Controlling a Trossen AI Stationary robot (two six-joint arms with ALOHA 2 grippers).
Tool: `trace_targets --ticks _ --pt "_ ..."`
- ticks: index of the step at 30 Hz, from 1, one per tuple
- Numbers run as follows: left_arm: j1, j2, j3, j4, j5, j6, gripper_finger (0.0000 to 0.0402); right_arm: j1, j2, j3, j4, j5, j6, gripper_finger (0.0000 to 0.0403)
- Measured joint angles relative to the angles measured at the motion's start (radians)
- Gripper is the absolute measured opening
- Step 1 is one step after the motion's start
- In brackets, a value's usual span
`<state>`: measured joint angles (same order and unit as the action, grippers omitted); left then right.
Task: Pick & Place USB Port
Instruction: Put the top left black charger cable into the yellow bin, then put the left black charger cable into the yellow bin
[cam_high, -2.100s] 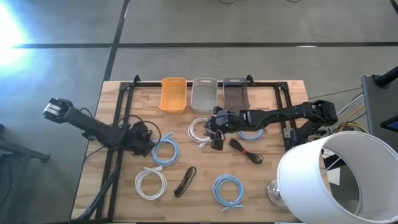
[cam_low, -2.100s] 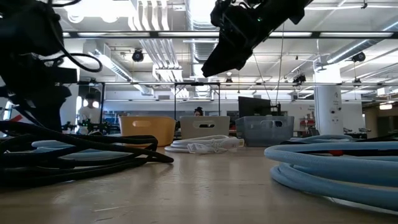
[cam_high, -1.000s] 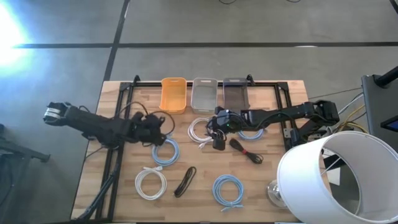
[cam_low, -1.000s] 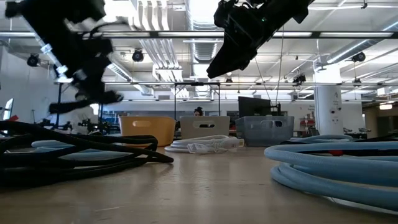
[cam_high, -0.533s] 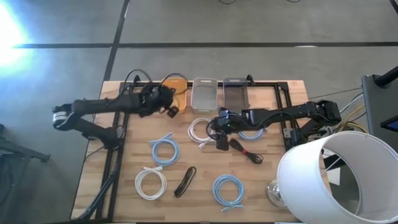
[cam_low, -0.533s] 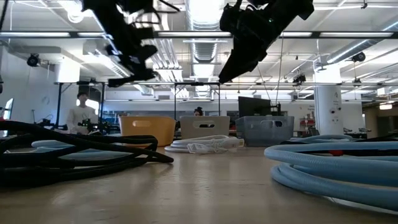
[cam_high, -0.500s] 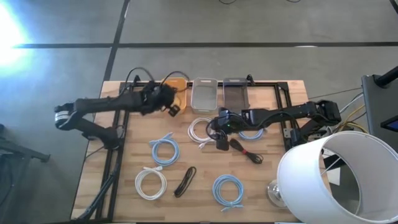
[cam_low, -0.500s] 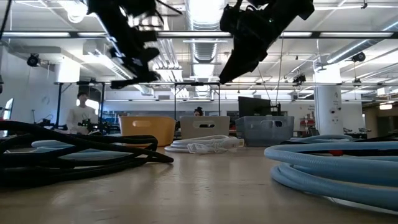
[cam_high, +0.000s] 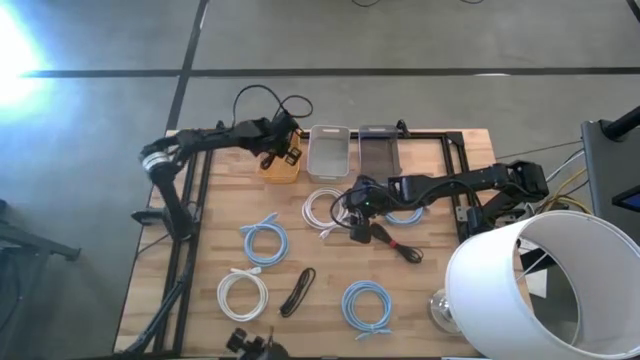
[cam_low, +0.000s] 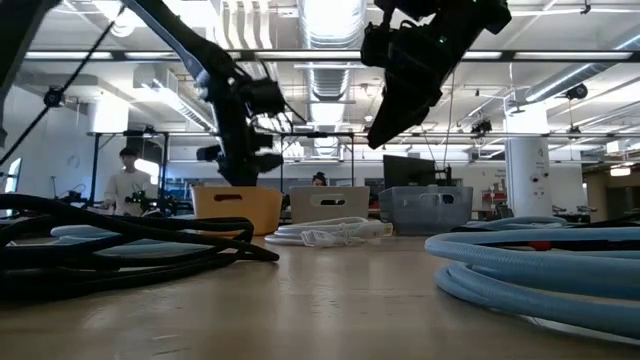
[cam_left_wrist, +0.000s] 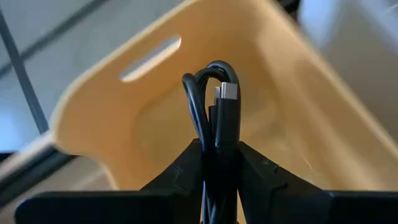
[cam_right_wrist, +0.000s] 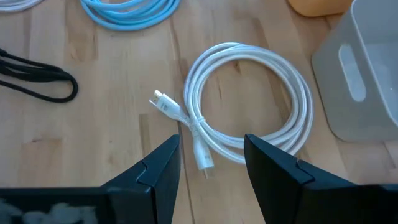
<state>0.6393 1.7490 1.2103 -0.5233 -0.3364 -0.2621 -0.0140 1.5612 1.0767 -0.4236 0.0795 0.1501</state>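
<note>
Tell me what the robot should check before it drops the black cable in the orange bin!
1. Left gripper shut on the black USB cable: ok.
2. Cable over the orange bin: ok.
3. Orange bin has room inside: ok, wrist view shows bare bin floor.
4. Cable's loops over the bin too: ok, they hang in a compact bundle.
5. Right gripper out of the way, open above the white cable: ok.

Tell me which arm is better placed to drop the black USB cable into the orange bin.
Left. Its hand is shut on the black USB cable, directly over the orange bin. The right hand is open and empty above the white coiled cable.
</note>
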Motion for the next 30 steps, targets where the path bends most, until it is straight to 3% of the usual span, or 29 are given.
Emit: trace_targets --ticks 7,14,20,30 --pt "0.008 0.11 0.037 0.0 0.013 -0.004 0.0084 0.0 0.0 -0.001 -0.012 0.0 -0.003 0.0173" --pt "0.008 0.112 0.047 -0.001 0.016 0.018 0.014 0.0 0.0 -0.002 -0.037 0.0 0.0 0.0173" --pt "0.007 0.049 0.047 -0.03 0.027 0.026 0.017 0.001 0.0 -0.007 -0.038 0.0 0.0 0.0173" --pt "-0.023 -0.148 0.046 -0.192 0.05 0.06 0.0167 0.0 0.0 -0.027 -0.039 0.0 0.0 0.0173"
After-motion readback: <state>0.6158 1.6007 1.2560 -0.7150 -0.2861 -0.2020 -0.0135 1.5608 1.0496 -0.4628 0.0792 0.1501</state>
